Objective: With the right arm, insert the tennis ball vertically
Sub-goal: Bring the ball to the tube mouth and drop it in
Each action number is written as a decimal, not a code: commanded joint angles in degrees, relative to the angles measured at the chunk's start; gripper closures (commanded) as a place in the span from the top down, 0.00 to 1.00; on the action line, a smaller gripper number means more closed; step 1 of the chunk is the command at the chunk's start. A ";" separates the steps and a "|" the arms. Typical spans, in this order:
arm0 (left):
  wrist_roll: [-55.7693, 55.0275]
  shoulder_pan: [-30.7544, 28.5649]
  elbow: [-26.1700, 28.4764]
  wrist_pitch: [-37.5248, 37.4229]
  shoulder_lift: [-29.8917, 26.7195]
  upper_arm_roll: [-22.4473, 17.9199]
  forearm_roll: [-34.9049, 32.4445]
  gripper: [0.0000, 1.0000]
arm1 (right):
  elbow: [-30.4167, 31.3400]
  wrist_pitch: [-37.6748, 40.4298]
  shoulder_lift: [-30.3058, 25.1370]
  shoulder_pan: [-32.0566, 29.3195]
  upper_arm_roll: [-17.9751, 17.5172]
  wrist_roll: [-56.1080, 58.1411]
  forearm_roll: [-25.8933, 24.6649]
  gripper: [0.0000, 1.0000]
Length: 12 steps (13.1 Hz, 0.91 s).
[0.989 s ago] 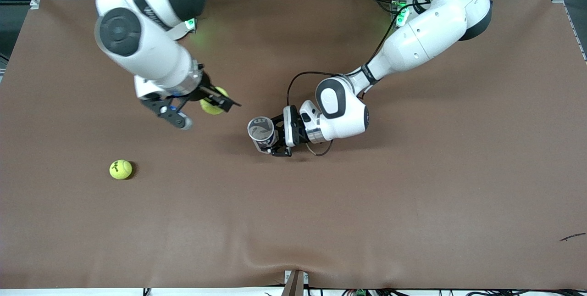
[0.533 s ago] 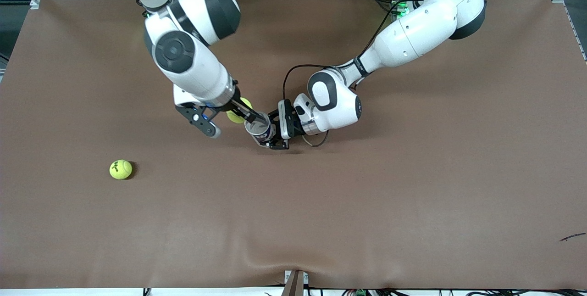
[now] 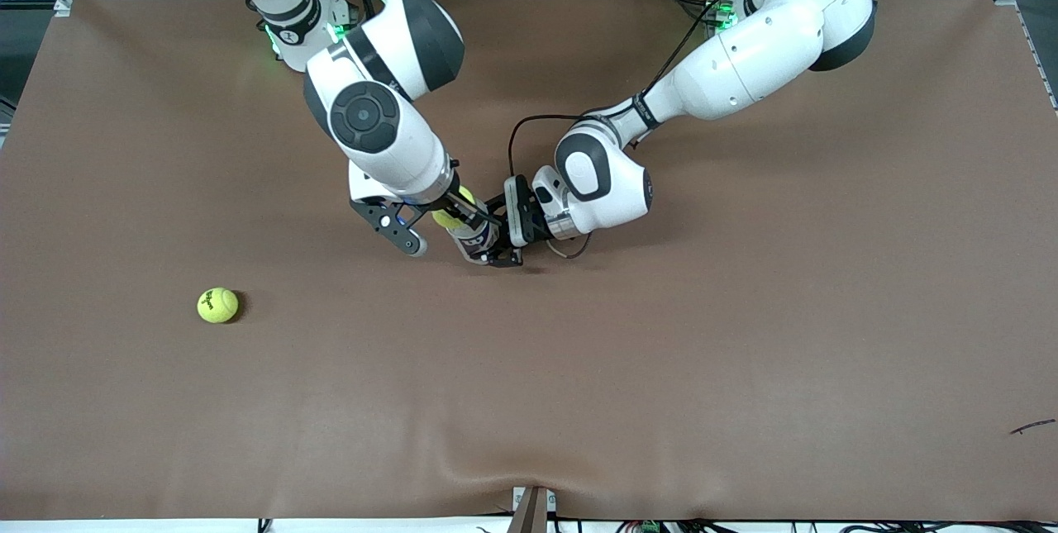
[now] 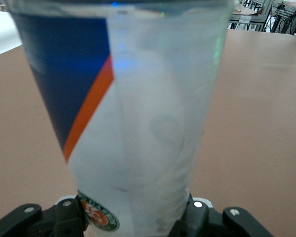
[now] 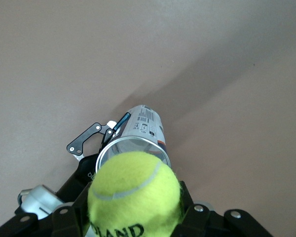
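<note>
My right gripper (image 3: pixel 450 224) is shut on a yellow-green tennis ball (image 3: pixel 451 217) and holds it right over the open mouth of a clear ball can (image 3: pixel 478 245). In the right wrist view the tennis ball (image 5: pixel 134 195) sits between the fingers, with the can's round rim (image 5: pixel 138 136) just below it. The left gripper (image 3: pixel 498 240) is shut on the can and holds it upright on the brown table. The can (image 4: pixel 138 123), with its blue and orange label, fills the left wrist view above the left gripper (image 4: pixel 133 217). The ball hides the inside of the can.
A second tennis ball (image 3: pixel 217 305) lies on the table toward the right arm's end, nearer the front camera. A small dark twig (image 3: pixel 1031 426) lies near the table's edge at the left arm's end. The brown cloth (image 3: pixel 529 467) wrinkles at the front edge.
The right arm has carried the tennis ball the short way from beside the can to over the can's mouth. The left arm has shifted the can slightly toward it.
</note>
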<state>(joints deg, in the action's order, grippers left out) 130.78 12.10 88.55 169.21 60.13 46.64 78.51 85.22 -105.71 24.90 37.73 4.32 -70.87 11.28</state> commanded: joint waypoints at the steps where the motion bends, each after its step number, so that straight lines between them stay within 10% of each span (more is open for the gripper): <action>1: 1.76 0.64 0.04 0.77 0.42 0.03 2.18 0.67 | -1.29 -0.37 1.64 1.12 0.51 -1.91 -0.64 0.32; 6: 1.76 0.64 0.04 0.69 0.34 0.03 2.18 0.67 | -1.29 -0.81 2.95 2.35 0.51 -1.91 -0.47 0.36; 7: 1.76 0.64 0.04 0.77 0.34 0.03 2.18 0.67 | -1.29 -0.81 3.05 2.44 0.51 -1.91 -0.55 0.44; 9: 1.76 0.64 0.04 0.69 0.34 0.03 2.09 0.67 | -1.29 -0.72 3.13 2.35 0.60 -1.91 -0.55 0.97; 12: 1.76 0.64 -0.05 0.77 0.25 0.03 2.18 0.68 | -1.37 -0.37 2.43 1.57 0.69 -2.00 -0.38 1.00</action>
<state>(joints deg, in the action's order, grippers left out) 131.03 12.12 88.53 169.21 60.14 46.65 78.86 85.04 -106.83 27.52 39.44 4.60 -71.70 11.27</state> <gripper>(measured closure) 0.326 0.093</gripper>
